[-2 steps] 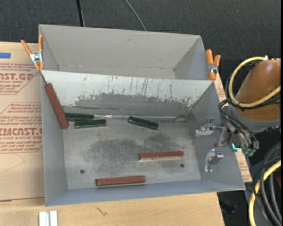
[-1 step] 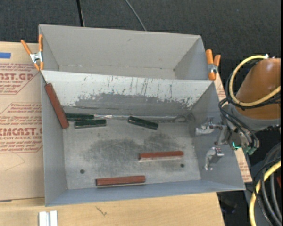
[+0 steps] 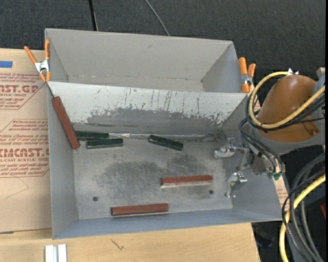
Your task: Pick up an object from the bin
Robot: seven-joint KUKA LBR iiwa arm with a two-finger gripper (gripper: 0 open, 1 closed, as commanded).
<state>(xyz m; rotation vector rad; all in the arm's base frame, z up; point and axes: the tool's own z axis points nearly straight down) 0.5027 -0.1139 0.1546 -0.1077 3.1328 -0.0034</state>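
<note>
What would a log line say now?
gripper: open, empty | place: grey metal bin, view's right side | nearest: reddish-brown flat bar

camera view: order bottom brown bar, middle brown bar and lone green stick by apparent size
1-2, unranked: bottom brown bar and middle brown bar look about alike; the bottom one may lie nearer the camera.
3. lone green stick, clearly smallest.
</note>
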